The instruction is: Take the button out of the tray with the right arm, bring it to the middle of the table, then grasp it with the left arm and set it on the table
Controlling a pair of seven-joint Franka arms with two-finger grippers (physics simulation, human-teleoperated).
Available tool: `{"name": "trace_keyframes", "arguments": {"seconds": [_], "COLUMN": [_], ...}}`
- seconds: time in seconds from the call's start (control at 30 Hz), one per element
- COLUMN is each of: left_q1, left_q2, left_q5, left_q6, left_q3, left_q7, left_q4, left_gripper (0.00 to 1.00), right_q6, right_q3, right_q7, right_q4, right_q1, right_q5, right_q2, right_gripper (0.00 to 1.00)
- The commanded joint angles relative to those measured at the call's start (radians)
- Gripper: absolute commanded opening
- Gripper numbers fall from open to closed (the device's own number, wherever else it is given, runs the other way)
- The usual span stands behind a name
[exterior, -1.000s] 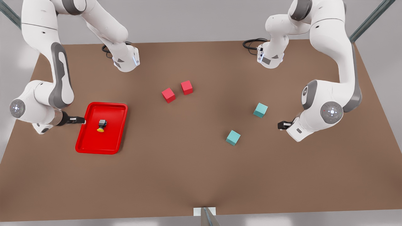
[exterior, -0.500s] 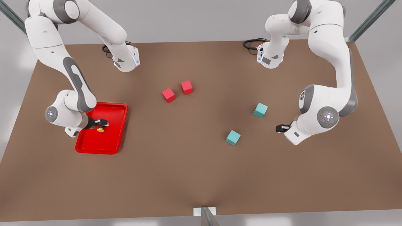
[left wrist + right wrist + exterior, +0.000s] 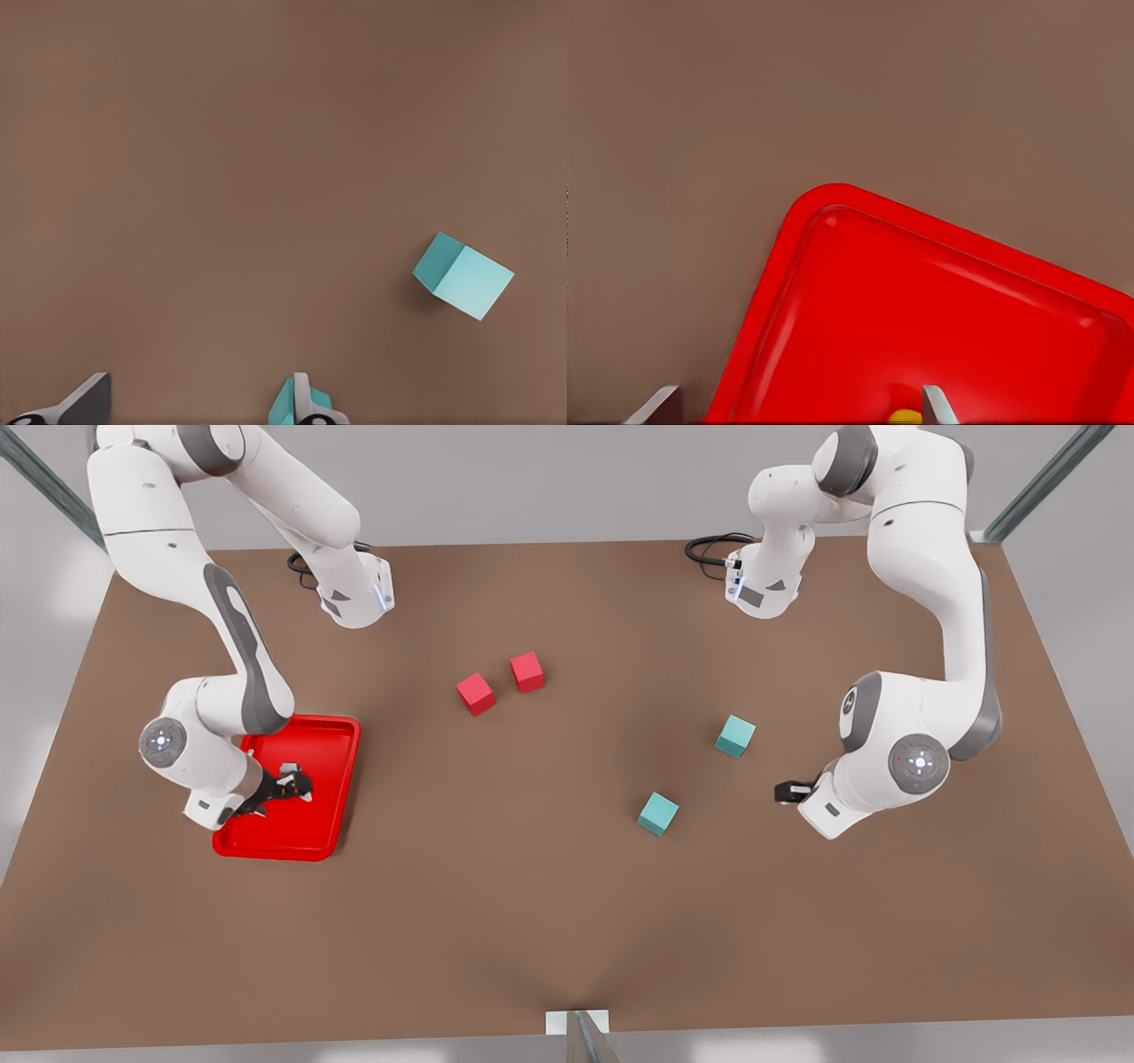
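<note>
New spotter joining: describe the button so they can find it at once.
Find the red tray at the front view's left of the table. The right gripper hangs over its middle, the button below its fingertips. It alone has a yellow cap; the loose cubes are red or teal.

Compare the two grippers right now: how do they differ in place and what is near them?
The right gripper is above the red tray, over the button; the left gripper hangs over bare table, near the teal cubes. The right one's fingers are spread above the button; the left one's are open and hold nothing. Both are black.
</note>
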Motion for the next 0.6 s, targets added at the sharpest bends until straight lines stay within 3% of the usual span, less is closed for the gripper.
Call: {"name": "trace_keyframes", "arguments": {"seconds": [0.0, 0.17, 0.3, 0.57], "left_q1": [0.000, 0.000, 0.000, 0.000], "left_q2": [0.000, 0.001, 0.003, 0.009], "left_q5": [0.001, 0.001, 0.001, 0.001], "left_q6": [0.003, 0.004, 0.004, 0.006], "left_q3": [0.000, 0.000, 0.000, 0.000], "left_q7": [-0.006, -0.006, -0.006, -0.006], "left_q4": [0.001, 0.001, 0.001, 0.004], "left_gripper": [1.00, 1.00, 1.00, 1.00], "right_q6": [-0.056, -0.023, -0.009, 0.116], "right_q3": [0.003, 0.067, 0.067, 0.063], "right_q7": [0.242, 0.232, 0.479, 0.402], "right_q4": [-0.044, -0.241, -0.239, -0.239], "right_q1": [-0.008, -0.108, -0.105, -0.209], "right_q5": [-0.003, -0.001, 0.002, -0.090], "right_q2": [-0.040, -0.214, -0.186, -0.051], "right_gripper": [1.00, 1.00, 1.00, 1.00]}}
